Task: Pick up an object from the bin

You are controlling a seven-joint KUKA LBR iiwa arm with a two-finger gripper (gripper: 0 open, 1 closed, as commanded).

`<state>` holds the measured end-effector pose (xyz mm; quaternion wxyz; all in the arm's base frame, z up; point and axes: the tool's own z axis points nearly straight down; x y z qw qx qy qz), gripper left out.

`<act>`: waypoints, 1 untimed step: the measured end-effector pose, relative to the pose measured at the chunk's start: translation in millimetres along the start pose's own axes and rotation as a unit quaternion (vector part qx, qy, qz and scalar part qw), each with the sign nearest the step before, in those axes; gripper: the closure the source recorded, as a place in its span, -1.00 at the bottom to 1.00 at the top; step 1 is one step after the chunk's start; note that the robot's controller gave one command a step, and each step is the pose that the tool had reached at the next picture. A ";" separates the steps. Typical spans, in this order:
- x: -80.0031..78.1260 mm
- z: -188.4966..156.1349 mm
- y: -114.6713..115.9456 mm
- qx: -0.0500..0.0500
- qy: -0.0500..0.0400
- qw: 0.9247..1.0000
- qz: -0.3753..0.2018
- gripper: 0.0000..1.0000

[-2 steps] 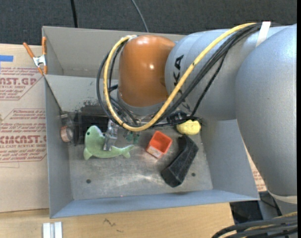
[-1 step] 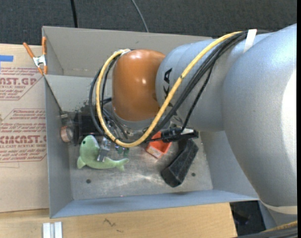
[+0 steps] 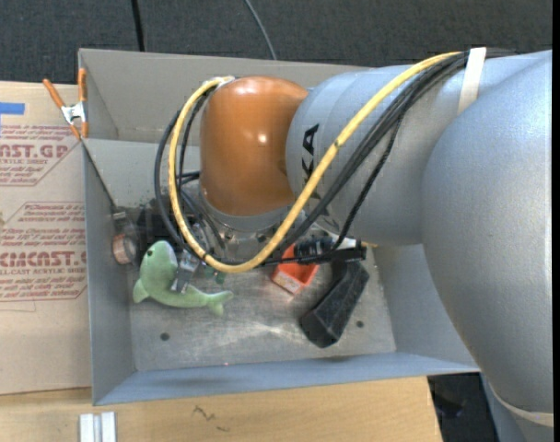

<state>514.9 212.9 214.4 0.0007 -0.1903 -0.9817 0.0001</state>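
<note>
My gripper (image 3: pixel 186 274) comes down under the orange wrist cover at the bin's left side and sits right on a green soft toy (image 3: pixel 158 279) shaped like a small whale or dolphin. The toy lies flat on the bin floor, its tail pointing right. The gripper's metal tip meets the toy's upper right part, and the rest of the gripper is hidden by the cover and cables. A dark object with a round copper-coloured end (image 3: pixel 125 247) lies just left of the gripper, against the bin's left wall.
A black oblong block (image 3: pixel 335 304) lies slanted at the bin's right front. An orange-red flat item (image 3: pixel 294 277) sits beside it, partly under the arm. The arm and its cables cover the bin's middle and back. Bare floor shows along the front.
</note>
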 end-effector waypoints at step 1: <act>0.8 -8.3 2.3 -0.002 -0.002 1.000 -0.028 1.00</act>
